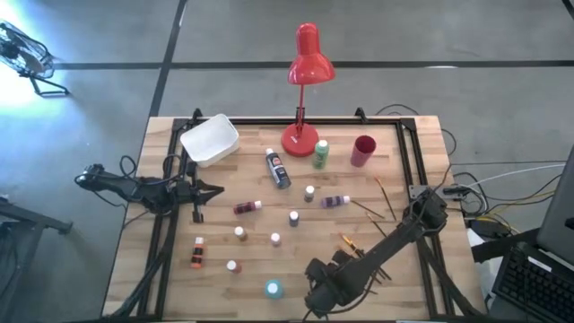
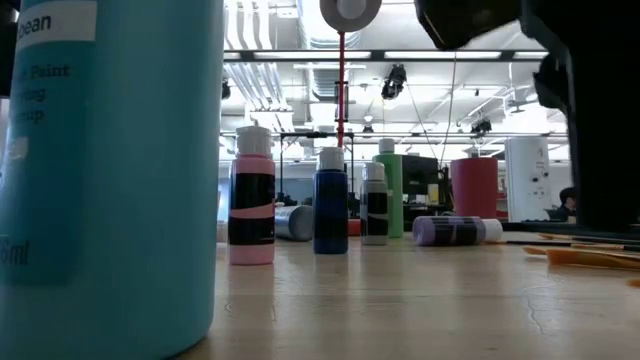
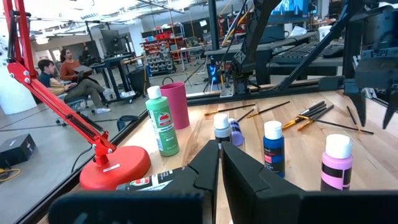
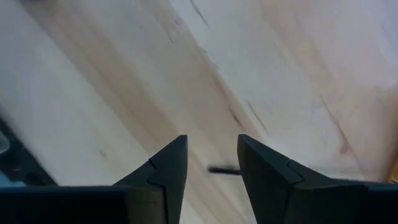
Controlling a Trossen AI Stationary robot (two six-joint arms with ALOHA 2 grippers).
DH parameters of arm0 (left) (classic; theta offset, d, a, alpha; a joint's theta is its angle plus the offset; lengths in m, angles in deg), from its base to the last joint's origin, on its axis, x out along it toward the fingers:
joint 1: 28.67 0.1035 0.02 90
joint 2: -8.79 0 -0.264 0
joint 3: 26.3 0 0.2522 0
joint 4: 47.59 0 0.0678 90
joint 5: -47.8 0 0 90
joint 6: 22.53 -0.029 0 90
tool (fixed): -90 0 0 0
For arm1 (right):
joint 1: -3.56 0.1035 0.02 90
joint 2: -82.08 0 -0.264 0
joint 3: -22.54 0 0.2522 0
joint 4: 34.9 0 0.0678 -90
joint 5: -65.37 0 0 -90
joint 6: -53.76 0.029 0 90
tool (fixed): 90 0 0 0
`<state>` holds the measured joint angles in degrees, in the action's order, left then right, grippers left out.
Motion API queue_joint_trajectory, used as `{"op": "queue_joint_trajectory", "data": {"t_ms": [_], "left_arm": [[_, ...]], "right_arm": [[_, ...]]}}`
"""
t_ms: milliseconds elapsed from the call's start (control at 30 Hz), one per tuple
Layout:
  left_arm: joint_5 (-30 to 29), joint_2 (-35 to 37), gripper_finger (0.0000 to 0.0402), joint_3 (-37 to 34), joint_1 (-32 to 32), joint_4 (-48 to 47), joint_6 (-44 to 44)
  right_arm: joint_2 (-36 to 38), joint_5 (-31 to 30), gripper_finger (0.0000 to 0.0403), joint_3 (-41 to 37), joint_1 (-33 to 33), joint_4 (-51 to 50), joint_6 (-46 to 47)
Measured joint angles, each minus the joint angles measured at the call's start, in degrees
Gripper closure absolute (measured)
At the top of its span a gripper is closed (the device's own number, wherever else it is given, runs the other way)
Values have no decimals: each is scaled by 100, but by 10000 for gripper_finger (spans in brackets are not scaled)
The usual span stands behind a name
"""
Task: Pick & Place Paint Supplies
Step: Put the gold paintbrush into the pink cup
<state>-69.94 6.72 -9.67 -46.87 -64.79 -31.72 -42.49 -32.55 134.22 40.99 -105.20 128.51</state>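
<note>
right arm between picks, fingers spread over bare wood

the right gripper (image 4: 211,163) hangs at the near edge of the table (image 1: 421,152), its fingers spread apart with only bare wood and a thin dark sliver between them; it pinches nothing. in the high view it sits just beside the teal bottle (image 1: 273,288) and near the loose paintbrushes (image 1: 359,247) lying on the right side of the board. the left gripper (image 3: 219,163) waits at the table's left edge, fingers pressed together and empty.

the paint supplies are all out on the wood: a green bottle (image 1: 321,153) by the red lamp (image 1: 305,63), a dark blue bottle (image 1: 278,169) lying down, a purple bottle (image 1: 335,201) on its side, an orange bottle (image 1: 197,254) at left, and small white-capped ones between. the white tub (image 1: 210,140) at the far left corner looks empty.

my reading is that this is the reach stage of a pick, with nothing yet collected. the next move calls for choosing a target, most likely a brush or the teal bottle, centring the fingers over it, lowering, then closing. a thin brush lying flat will need the fingertips right down at the wood.
</note>
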Motion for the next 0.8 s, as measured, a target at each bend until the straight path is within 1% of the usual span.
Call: {"op": "queue_joint_trajectory", "data": {"t_ms": [100, 300, 433, 800], "left_arm": [[1, 0, 377, 0, 0, 0, 0], [0, 0, 377, 0, 0, 0, 0], [2, 0, 377, 0, 0, 0, 0], [2, 0, 377, 0, 0, 0, -2]], "right_arm": [[0, 185, 258, -79, -36, -34, 18], [-2, 194, 236, -104, -39, -22, -7], [-2, 194, 229, -181, -35, -25, -14], [-2, 200, 255, -446, -35, -9, -32]]}}
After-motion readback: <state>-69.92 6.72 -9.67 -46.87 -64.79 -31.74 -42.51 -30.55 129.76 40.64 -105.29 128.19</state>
